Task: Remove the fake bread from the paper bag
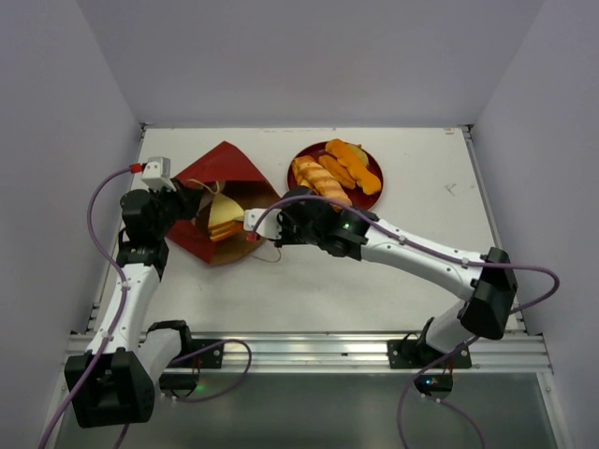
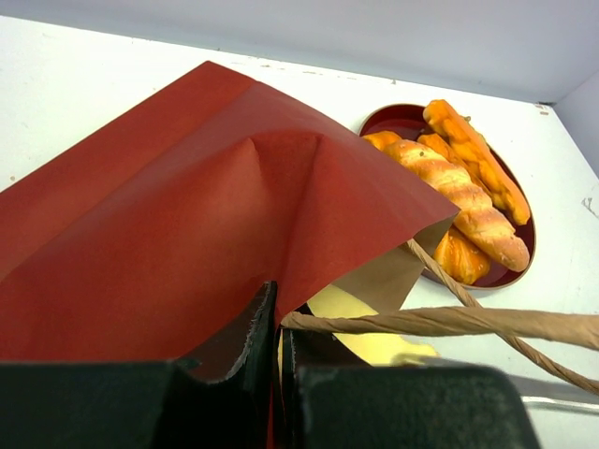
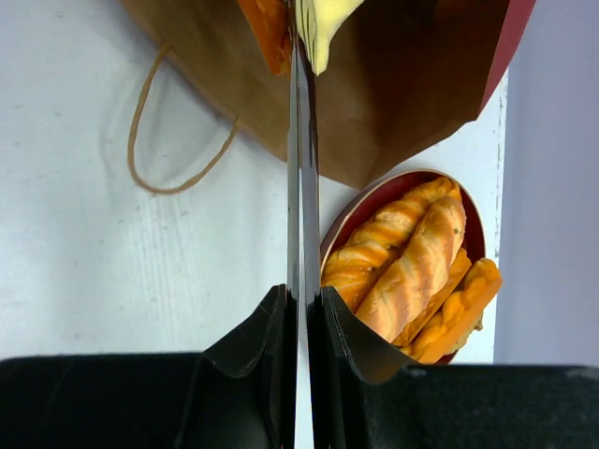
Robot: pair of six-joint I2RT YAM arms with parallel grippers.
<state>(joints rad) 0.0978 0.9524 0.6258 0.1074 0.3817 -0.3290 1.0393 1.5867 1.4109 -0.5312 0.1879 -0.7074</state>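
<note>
The dark red paper bag (image 1: 225, 168) lies on its side at the left, its mouth toward the middle. A yellow sandwich wedge (image 1: 223, 220) shows in the brown inside. My left gripper (image 1: 190, 204) is shut on the bag's upper lip (image 2: 277, 313). The wedge (image 2: 374, 341) lies under the lip. My right gripper (image 1: 273, 224) is at the bag's mouth. Its jaws (image 3: 303, 292) are shut on thin metal tongs that reach to the wedge (image 3: 328, 23) and an orange bread (image 3: 267, 28) inside the bag (image 3: 412, 84).
A round dark red plate (image 1: 376, 161) behind the right gripper holds several golden breads (image 1: 323, 178), also seen in both wrist views (image 2: 459, 196) (image 3: 412, 271). The bag's cord handle (image 1: 270, 254) loops on the table (image 3: 178, 140). Another cord (image 2: 449, 321) crosses before the left fingers.
</note>
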